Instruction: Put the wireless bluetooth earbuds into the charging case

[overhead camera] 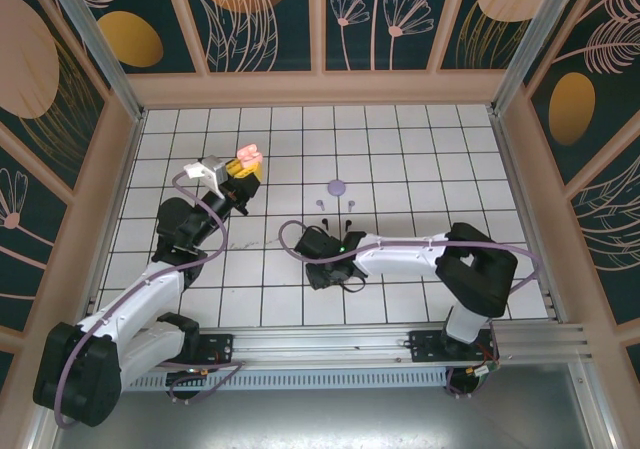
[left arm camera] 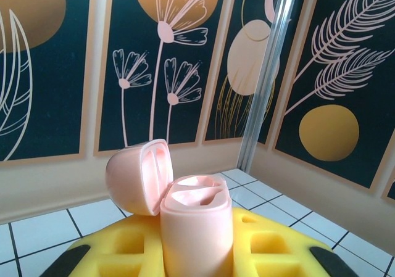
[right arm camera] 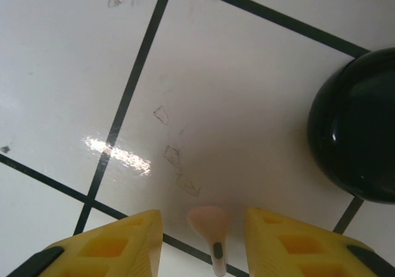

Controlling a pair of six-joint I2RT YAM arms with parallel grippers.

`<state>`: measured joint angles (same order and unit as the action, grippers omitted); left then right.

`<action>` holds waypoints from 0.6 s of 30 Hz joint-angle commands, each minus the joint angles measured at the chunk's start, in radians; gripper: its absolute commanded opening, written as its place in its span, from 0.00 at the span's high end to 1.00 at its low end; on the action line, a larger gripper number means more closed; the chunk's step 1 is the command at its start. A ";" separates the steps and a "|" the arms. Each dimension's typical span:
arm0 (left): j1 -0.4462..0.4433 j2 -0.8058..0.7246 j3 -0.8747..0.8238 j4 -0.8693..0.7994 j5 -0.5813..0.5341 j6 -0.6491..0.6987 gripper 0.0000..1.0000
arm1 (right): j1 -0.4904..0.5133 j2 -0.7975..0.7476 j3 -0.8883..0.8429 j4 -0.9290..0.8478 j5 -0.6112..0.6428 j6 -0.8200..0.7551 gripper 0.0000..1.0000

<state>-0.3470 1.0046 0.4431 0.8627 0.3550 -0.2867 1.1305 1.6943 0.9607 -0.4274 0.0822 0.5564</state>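
White-shelled left arm [overhead camera: 150,294] and right arm [overhead camera: 400,254], each with bulky black joint housings; a lilac cable [overhead camera: 120,304] loops along each; black bases at six o'clock; left gripper [left arm camera: 197,227] and right gripper [right arm camera: 203,227] carry yellow, square-pocketed fingers [right arm camera: 105,249] edged black.

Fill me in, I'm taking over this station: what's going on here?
The left gripper holds a pink charging case upright, its lid flipped open and both sockets empty. The right gripper is down at the tiled table, jaws open on either side of a pale pink earbud lying there, not yet gripping it. A glossy black rounded object sits close beside. No earbud is in the case yet.
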 commanded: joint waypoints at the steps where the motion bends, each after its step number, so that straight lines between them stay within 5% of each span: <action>1: -0.006 -0.009 0.014 0.004 0.010 -0.011 1.00 | 0.009 0.032 0.034 -0.039 0.022 -0.013 0.60; 18: -0.007 -0.004 0.023 -0.011 0.010 -0.017 1.00 | 0.015 0.076 0.045 -0.041 0.025 -0.024 0.66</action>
<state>-0.3481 1.0046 0.4431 0.8478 0.3576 -0.2909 1.1332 1.7382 0.9886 -0.4507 0.0982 0.5484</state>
